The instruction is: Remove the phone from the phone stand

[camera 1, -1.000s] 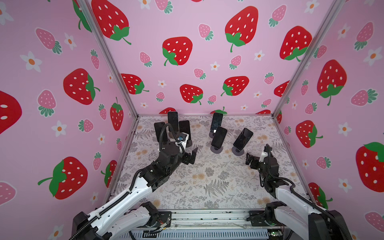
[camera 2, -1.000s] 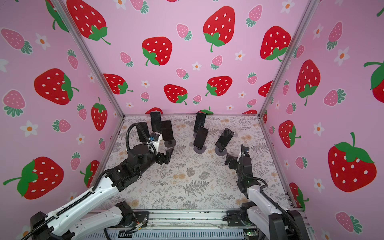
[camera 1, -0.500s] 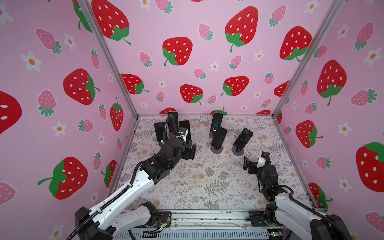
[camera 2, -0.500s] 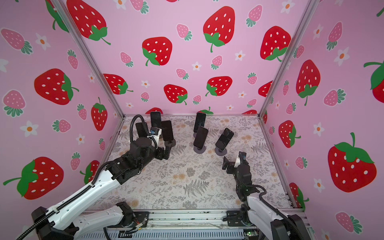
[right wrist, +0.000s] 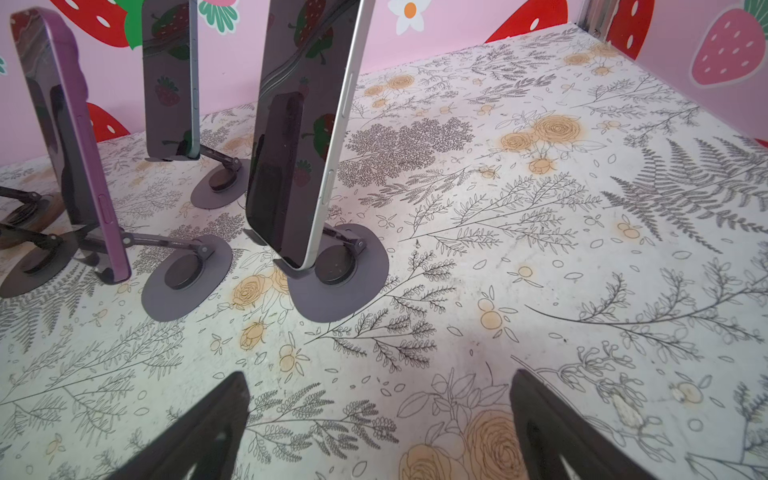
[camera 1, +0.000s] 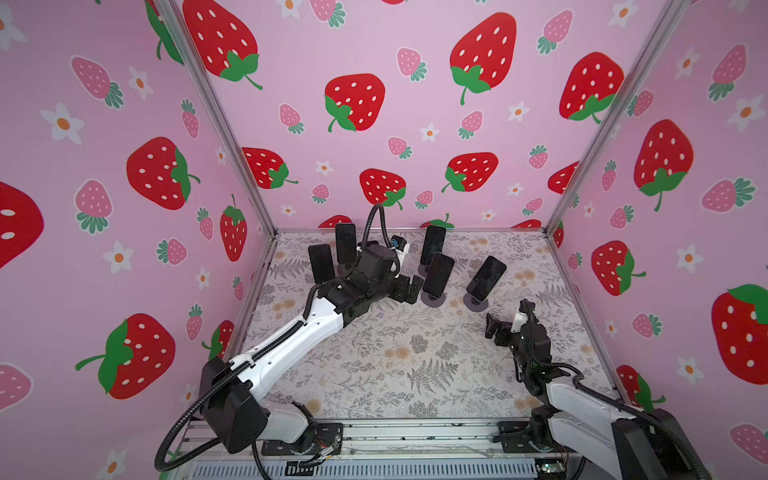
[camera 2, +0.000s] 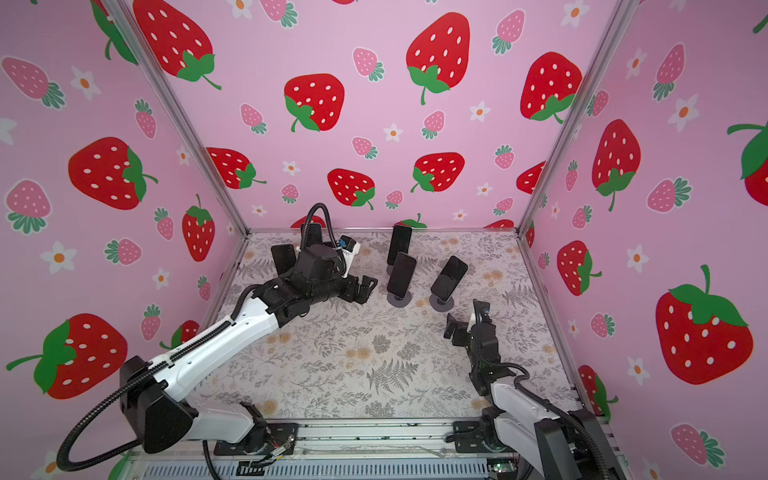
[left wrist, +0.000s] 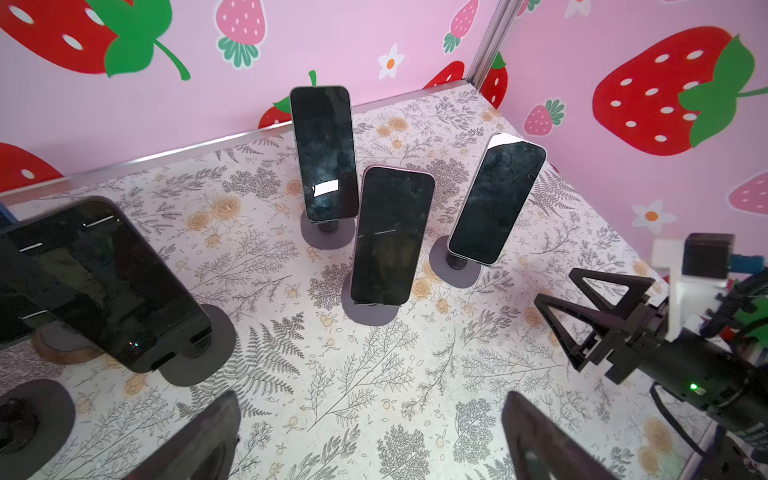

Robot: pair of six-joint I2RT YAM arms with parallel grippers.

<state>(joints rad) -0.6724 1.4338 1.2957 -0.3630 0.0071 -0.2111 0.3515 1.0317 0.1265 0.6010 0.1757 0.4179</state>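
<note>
Left wrist view: finds phone [left wrist: 392,235] propped on phone stand [left wrist: 365,312] mid-table, long axis near upright, top tipped far, dark screen facing near. Left gripper [camera 1: 409,289] spread wide, empty, just left (right gripper [camera 1: 505,316] likewise, near-right).

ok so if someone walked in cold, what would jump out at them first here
The pink strawberry-print walls on three sides hit first. Next come the dark phones propped on round stands toward the back of the floral table. The left gripper reaches in beside them with fingers spread, and the right gripper sits open nearer the front right.
</note>
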